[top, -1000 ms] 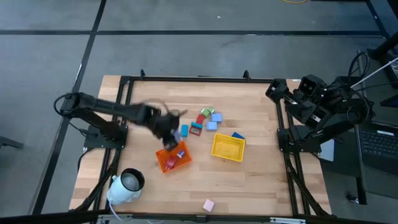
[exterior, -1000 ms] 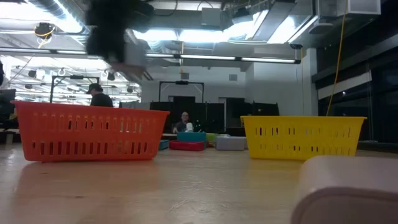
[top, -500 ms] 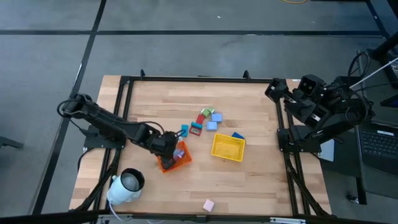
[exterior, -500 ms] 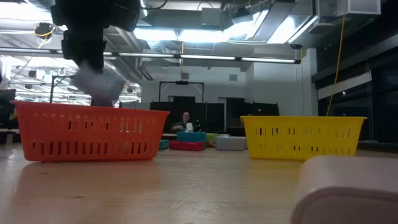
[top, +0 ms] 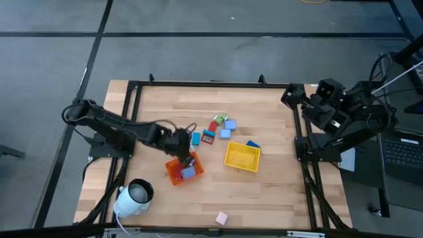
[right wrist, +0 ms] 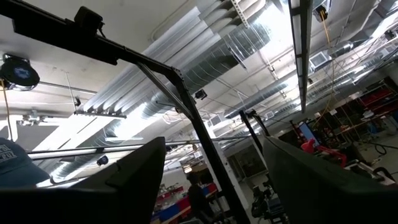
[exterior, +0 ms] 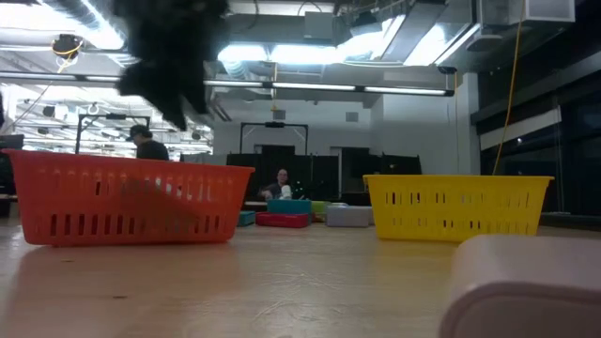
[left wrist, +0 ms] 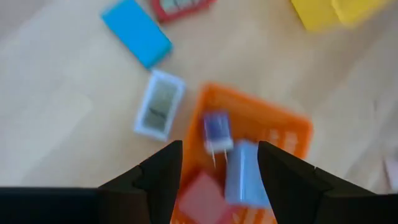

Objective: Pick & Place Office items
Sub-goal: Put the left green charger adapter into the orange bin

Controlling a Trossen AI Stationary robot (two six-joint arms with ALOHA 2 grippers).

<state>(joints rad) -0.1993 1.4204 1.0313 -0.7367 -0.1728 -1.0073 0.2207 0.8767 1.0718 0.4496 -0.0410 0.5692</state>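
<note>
Over the orange tray (top: 173,173), left gripper (left wrist: 219,180) hangs with jaws open, empty; right gripper's jaws open

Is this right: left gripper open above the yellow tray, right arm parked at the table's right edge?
Not quite. The left gripper is open above the orange tray, not the yellow tray; the high and left wrist views show it. The right arm is indeed parked at the table's right edge.

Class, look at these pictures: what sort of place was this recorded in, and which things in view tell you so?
Probably a robotics lab or workshop: exposed ceiling ducts and strip lights overhead, a framed wooden table with two mounted arms, and people at workstations in the background.
</note>
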